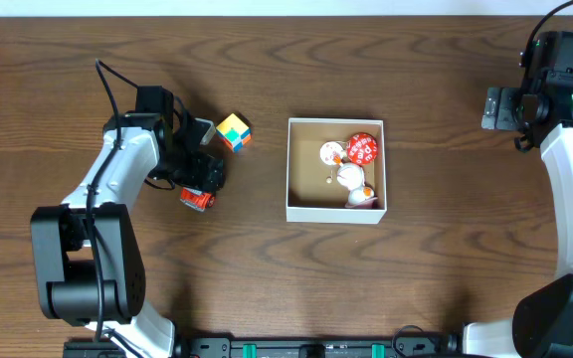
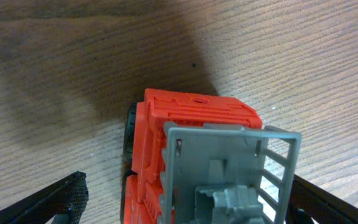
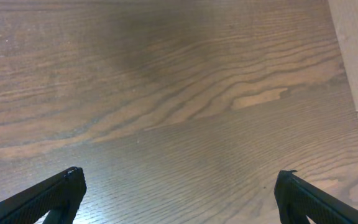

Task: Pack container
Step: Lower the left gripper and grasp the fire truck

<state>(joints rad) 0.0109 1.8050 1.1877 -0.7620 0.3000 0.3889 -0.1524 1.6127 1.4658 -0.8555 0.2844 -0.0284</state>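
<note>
Left gripper (image 2: 188, 198), spread wide, is flanking the red toy truck (image 2: 185, 118) lengthwise, the container (image 1: 334, 212) lying to its right.

Evenly lit overhead; wrist views well lit, sharp.

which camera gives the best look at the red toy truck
The left wrist view: the red toy truck fills the frame in close detail, between the open fingers. Overhead shows only a red corner beneath the left gripper. The right wrist view shows just table, no truck.
</note>
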